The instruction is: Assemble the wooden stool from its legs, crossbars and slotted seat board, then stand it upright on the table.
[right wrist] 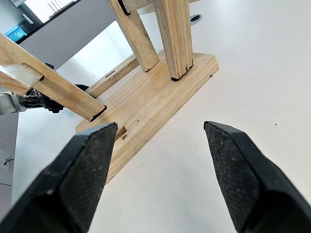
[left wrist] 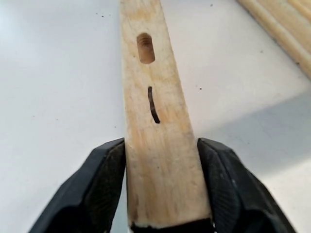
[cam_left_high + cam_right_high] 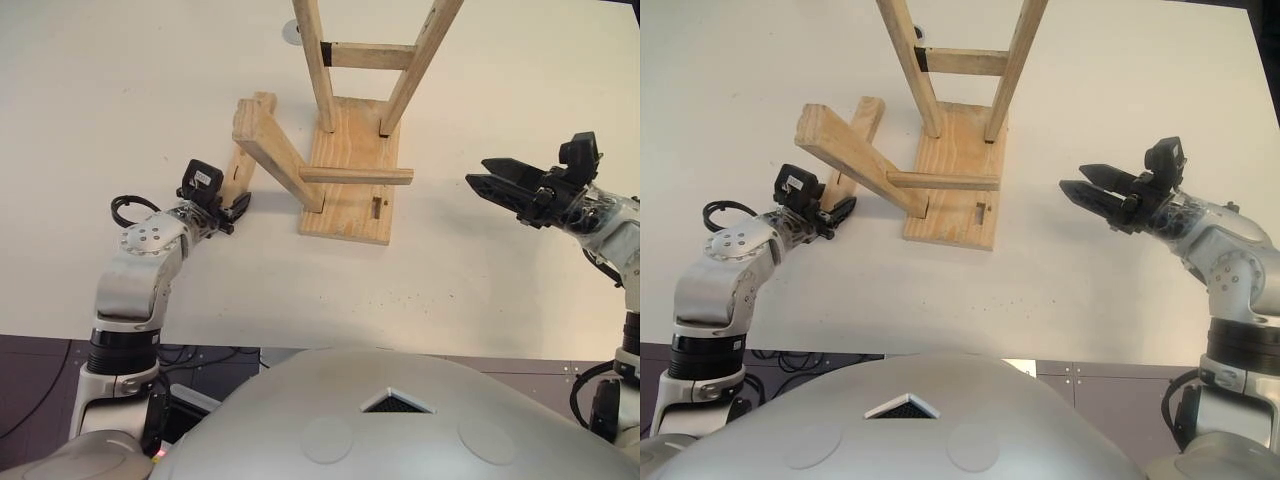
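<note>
Up close, the left wrist view gives us an oval hole (image 2: 146,47) and a dark curved mark (image 2: 153,104) on the loose leg (image 2: 160,145), the hole a detail we can't make out from the head, the mark clearer here than from there. The head views give us the whole: the seat board (image 3: 352,215) lies flat on the table (image 3: 480,290), two legs (image 3: 318,70) stand at its far end joined by a crossbar (image 3: 368,55), and a third leg (image 3: 275,150) leans leftward. The left gripper (image 3: 232,212), arm bent low, pinches the loose leg's near end; the right gripper (image 3: 492,186) hovers spread wide, right of the board and apart from it
</note>
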`<state>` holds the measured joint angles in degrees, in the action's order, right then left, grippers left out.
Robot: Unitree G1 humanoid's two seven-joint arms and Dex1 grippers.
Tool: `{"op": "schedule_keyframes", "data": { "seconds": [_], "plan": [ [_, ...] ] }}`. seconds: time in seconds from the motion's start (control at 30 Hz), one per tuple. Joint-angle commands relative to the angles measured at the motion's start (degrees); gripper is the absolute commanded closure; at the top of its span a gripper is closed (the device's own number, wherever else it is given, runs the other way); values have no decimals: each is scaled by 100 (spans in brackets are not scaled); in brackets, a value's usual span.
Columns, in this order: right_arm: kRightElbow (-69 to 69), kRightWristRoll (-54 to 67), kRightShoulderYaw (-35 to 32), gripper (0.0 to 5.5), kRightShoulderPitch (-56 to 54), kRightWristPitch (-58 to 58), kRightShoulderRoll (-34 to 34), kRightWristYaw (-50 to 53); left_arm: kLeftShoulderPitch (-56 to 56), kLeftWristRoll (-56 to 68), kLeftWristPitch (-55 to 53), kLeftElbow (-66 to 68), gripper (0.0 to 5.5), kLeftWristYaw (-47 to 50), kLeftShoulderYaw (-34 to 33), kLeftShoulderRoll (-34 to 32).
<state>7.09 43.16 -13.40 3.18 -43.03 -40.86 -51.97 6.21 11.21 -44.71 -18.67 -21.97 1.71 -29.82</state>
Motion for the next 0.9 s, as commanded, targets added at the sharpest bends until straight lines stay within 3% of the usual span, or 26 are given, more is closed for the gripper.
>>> {"op": "schedule_keyframes", "data": {
  "seconds": [0.03,0.17,0.27,0.43,0.57,0.67,0.9],
  "plan": [
    [46,-30,-5,222,45,36,134,61,-75,-223,-51,140,347,-164,98,-378],
    [12,50,-105,222,-78,31,226,201,-357,-360,558,573,349,-182,-193,-502],
    [-124,788,-805,222,-789,-153,709,937,-1359,262,1529,901,349,-74,-1197,-84],
    [253,2732,-1209,222,-2275,-682,1127,1688,-2668,3699,551,611,349,-1609,-2373,160],
    [380,3157,-475,222,-3638,-642,1956,2529,-3447,5351,-409,706,349,-1978,-2325,86],
    [457,3211,60,222,-4028,-619,2583,2847,-3745,6002,-799,738,349,-1875,-2130,251],
    [461,3667,191,222,-4315,-549,3119,3328,-3623,6269,-956,534,349,-1837,-1835,283]
  ]
}}
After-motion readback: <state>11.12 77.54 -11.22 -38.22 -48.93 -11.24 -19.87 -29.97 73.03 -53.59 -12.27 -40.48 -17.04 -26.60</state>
